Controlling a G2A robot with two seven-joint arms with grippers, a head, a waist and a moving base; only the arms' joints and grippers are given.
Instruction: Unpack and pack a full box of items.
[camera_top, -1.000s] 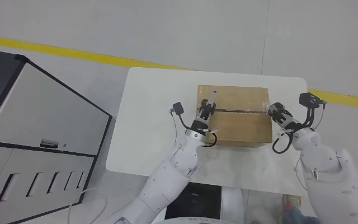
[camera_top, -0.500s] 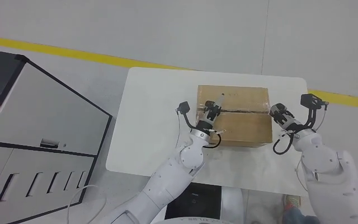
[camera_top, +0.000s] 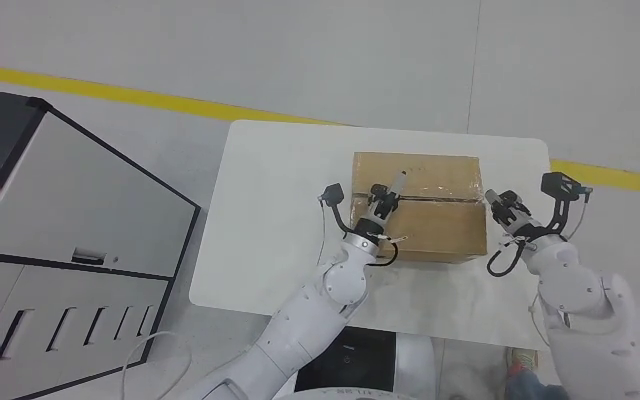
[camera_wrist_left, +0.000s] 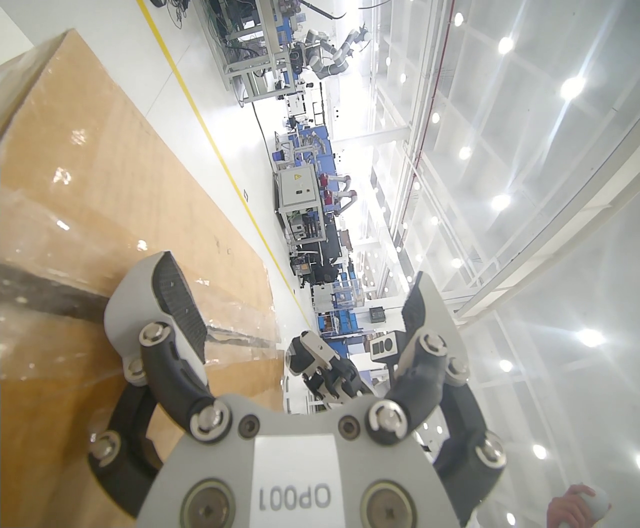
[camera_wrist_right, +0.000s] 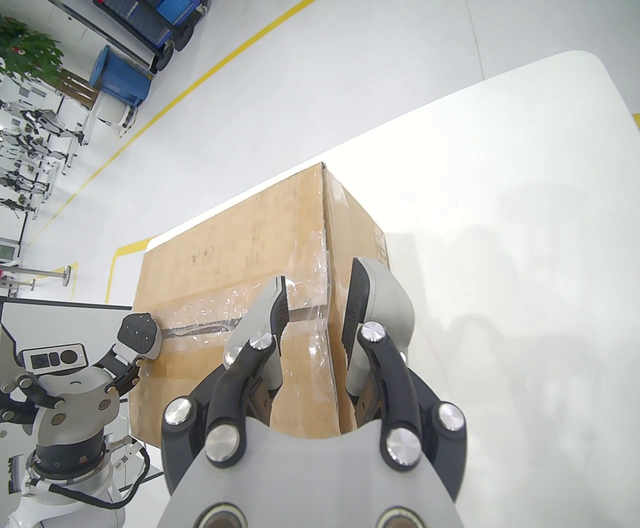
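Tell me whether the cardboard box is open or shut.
Shut. On the cardboard box both flaps lie flat, meeting under clear tape. Whether it is cut: cannot tell.

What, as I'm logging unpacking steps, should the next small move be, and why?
Probably drag the left claw along the taped seam toward the right claw: the box is taped shut, the open left claw sits at that seam, the opening right claw straddles its end.

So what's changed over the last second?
The left gripper shifted a little inward along the taped seam of the cardboard box. The right gripper eased slightly off the box's opposite end, toward the robot. The left stays open, the right is opening, both holding nothing. The box hasn't moved and is still taped shut.
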